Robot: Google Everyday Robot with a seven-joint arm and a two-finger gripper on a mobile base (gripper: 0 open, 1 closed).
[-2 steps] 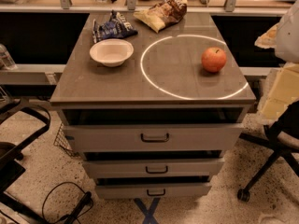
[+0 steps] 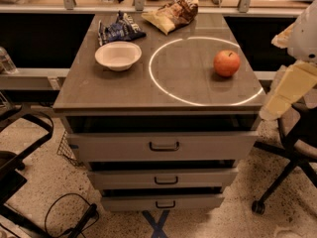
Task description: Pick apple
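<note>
Robot arm [image 2: 290, 86] cut off by right edge; gripper in view. Chair [image 2: 290, 155] clipped likewise. Blue bag [image 2: 119, 29] print unreadable.

One apple [image 2: 227, 63], one bowl [image 2: 118, 55], two bags [image 2: 173, 14]

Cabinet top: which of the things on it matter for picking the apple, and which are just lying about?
For the job:
- apple, right side of the cabinet top, inside the ring of light
- gripper, at the right edge

Lying about:
- white bowl, left
- blue packet, behind the bowl
- chip bag, at the back
</note>
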